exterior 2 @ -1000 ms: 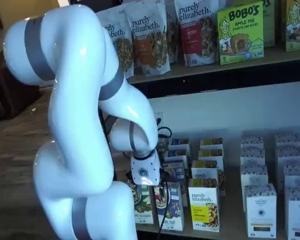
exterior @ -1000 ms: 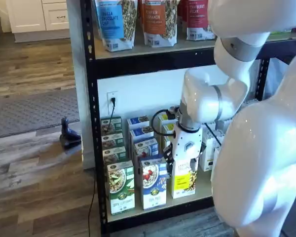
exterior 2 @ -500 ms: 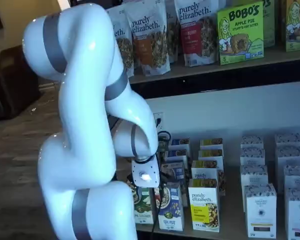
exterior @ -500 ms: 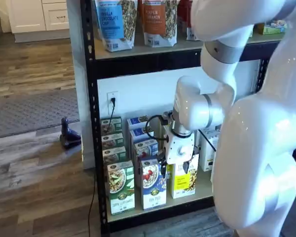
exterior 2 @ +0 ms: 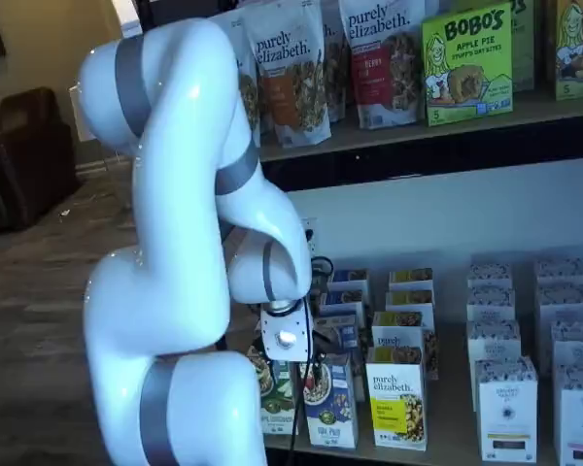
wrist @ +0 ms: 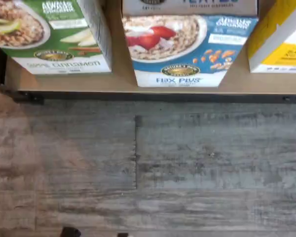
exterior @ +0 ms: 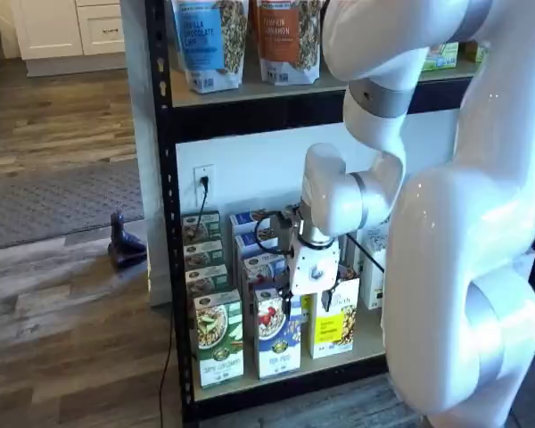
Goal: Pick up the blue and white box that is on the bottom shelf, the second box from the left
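The blue and white box [wrist: 187, 49] stands at the front edge of the bottom shelf [wrist: 118, 83], between a green-and-white carton [wrist: 49, 34] and a yellow carton [wrist: 278, 39]. In both shelf views the box [exterior: 275, 337] [exterior 2: 330, 406] is upright on the beige board [exterior: 296, 367]. My gripper [exterior: 308, 305] hangs just in front of the box's upper right part, its white body above. Its two black fingers stand apart with a gap and hold nothing. In a shelf view the gripper [exterior 2: 293, 367] is plainly visible below the arm.
More cartons stand in rows behind the front ones, and white boxes [exterior 2: 505, 408] stand further right. Granola bags [exterior: 209, 40] fill the higher tier. The black rack post [exterior: 165, 223] is at the left. The wood floor [wrist: 148, 168] lies below the shelf edge.
The arm and gripper have shifted left, from in front of the yellow carton to in front of the blue and white box. The boxes have not moved.
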